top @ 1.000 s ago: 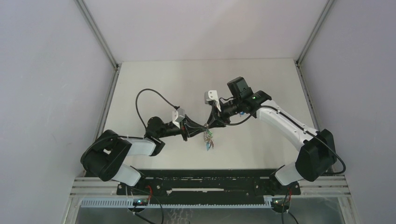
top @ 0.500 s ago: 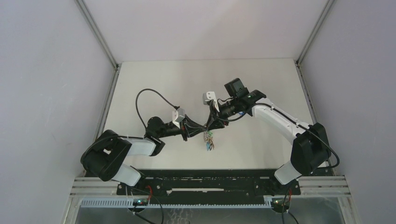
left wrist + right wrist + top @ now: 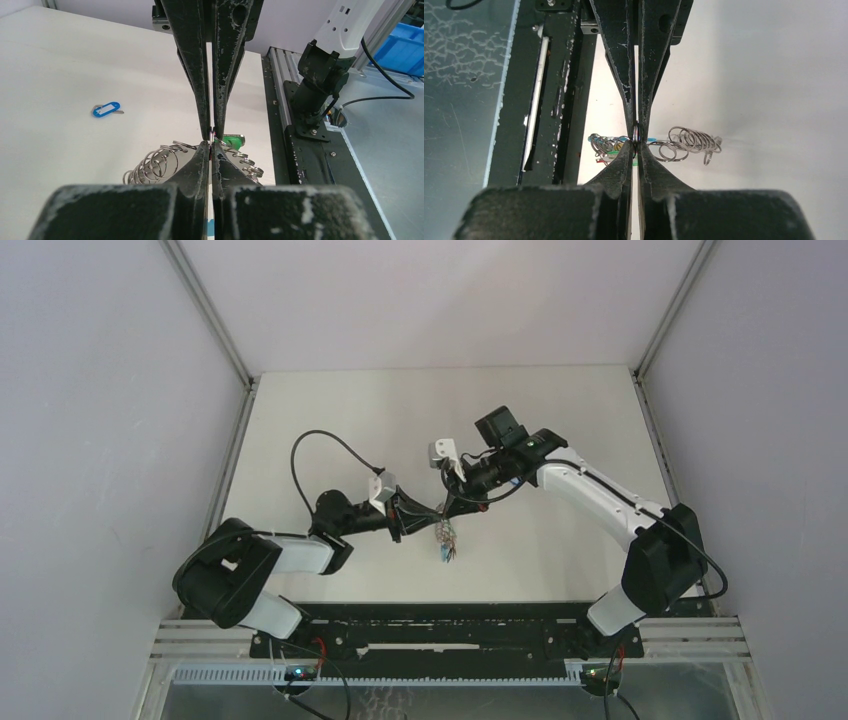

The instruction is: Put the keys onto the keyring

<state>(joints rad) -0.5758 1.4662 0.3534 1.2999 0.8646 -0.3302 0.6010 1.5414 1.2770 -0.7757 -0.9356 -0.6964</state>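
Observation:
The keyring (image 3: 651, 139) is held above the table between both arms, seen edge-on as thin wire with a short light-blue stretch. Silver links (image 3: 691, 140) fan out on one side of it (image 3: 152, 165). On the other side hang the keys (image 3: 609, 145) with green, red and yellow tags; from above they show as a small bunch (image 3: 446, 542). My left gripper (image 3: 212, 144) is shut on the wire, with a green tag (image 3: 233, 141) just behind its tips. My right gripper (image 3: 635, 145) meets it tip to tip and is shut on the same wire. A blue-tagged key (image 3: 106, 109) lies alone on the table.
The white table (image 3: 560, 410) is walled in by grey panels on three sides. A black rail with the arm bases (image 3: 450, 625) runs along the near edge. The left arm's black cable (image 3: 310, 455) loops above the table.
My right gripper has closed from partly open and its arm has shifted slightly left toward the left gripper. The hanging bunch of keys barely moved. The left arm is still.

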